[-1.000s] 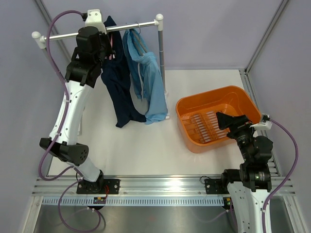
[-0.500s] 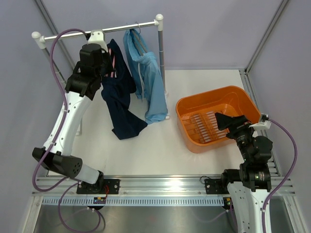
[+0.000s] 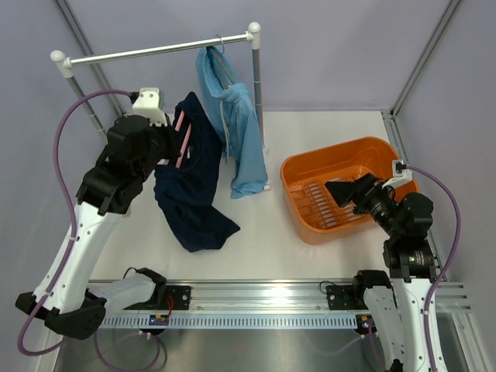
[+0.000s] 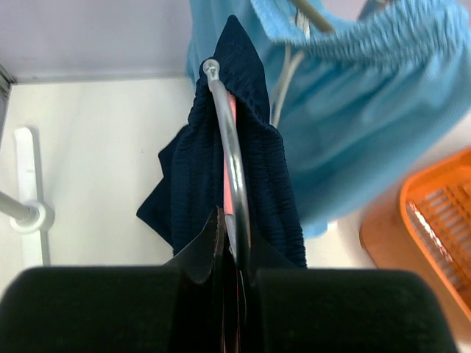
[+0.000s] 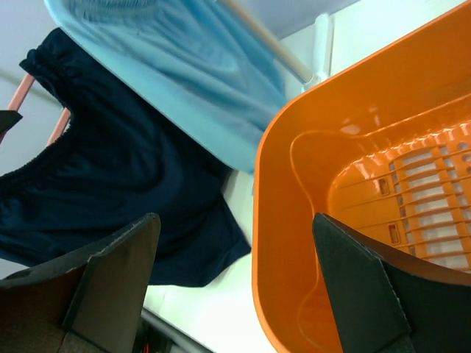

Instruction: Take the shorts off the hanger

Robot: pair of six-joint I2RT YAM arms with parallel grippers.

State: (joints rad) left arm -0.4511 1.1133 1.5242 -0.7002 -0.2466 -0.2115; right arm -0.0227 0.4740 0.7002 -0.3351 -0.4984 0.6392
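The dark navy shorts (image 3: 190, 194) hang on a pink hanger (image 3: 184, 136) with a metal hook (image 4: 234, 162). The hanger is off the rail (image 3: 155, 51), and the shorts' lower end trails on the table. My left gripper (image 3: 167, 143) is shut on that hanger's metal hook, seen between the jaws of the left gripper (image 4: 234, 254) in the left wrist view. The light sky blue shorts (image 3: 236, 132) still hang from the rail on their own hanger. My right gripper (image 3: 339, 191) stands open over the orange basket, holding nothing. In its wrist view the right gripper (image 5: 235, 257) faces the navy shorts (image 5: 110, 176).
An orange slatted basket (image 3: 341, 147) sits on the table at the right, close to the rack's right upright (image 3: 258, 93). The rack's white foot (image 4: 29, 213) and left post stand at the far left. White tabletop lies between the navy shorts and the basket.
My left arm has drawn the hanger with the navy shorts off the rail, down and toward the near side. My right gripper has swung left over the basket, its jaws a touch narrower.
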